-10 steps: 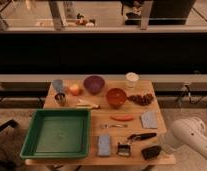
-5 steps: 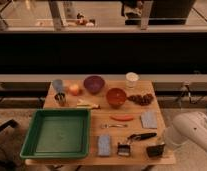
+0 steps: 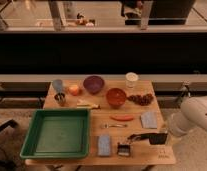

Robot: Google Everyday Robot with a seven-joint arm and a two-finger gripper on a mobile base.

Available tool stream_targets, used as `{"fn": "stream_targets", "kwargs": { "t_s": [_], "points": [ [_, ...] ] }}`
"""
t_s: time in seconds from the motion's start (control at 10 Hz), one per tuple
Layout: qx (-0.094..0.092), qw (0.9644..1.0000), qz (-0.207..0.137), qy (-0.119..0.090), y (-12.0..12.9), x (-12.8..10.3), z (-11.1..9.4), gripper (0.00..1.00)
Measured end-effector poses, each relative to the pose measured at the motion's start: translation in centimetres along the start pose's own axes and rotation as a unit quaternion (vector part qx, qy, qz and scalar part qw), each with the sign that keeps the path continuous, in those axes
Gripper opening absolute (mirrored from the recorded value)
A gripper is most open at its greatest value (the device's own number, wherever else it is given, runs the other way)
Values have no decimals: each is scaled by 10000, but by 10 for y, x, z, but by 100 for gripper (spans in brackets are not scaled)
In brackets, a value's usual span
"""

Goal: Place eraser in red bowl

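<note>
— Hand (image 3: 162, 136) first: where is it seen, and how is it set?
— It is found over the front right corner of the table (image 3: 97, 116), at the tip of the white arm (image 3: 194, 117), which is cut off by the right edge. Dark against dark, it cannot be separated from the eraser (image 3: 156, 139), and whether anything is gripped cannot be told.
— What can be made out from the left onward?
— A green rectangular tray (image 3: 57, 132) with raised walls is set at the front left. Behind it, a grey-blue cup (image 3: 58, 85), a small metal cup (image 3: 60, 98) and a round orange fruit (image 3: 74, 90) are grouped. The purple bowl (image 3: 93, 84) is placed further right, and the grey-blue sponge (image 3: 104, 145) lies near the front edge.
— And the task's things?
— The red bowl (image 3: 116, 97), round and smooth, is seen at mid-table, well apart from the eraser. The eraser is read only as a flat black block to the right of a binder clip (image 3: 123, 149) and a long black item (image 3: 138, 136). Its top surface cannot be made out.
</note>
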Motion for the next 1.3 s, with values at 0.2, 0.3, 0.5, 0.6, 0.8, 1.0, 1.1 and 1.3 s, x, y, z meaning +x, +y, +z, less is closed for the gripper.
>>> {"fn": "stream_targets", "kwargs": {
  "t_s": [0.2,0.3,0.5,0.6,0.8,1.0,1.1,1.3],
  "points": [
    [134,9997,-213,-46,-11,-15,-5,0],
    [203,9993,-301,-79,-13,-18,-5,0],
    [336,9981,-498,-165,-16,-26,-6,0],
    [412,9970,-616,-200,-18,-31,-7,0],
    [488,9931,-1024,-282,-44,-55,-1,0],
    [441,9891,-1363,-343,-79,-78,14,0],
    [390,9865,-1545,-364,-103,-89,26,0],
    [349,9815,-1841,-380,-150,-106,47,0]
  ]
}}
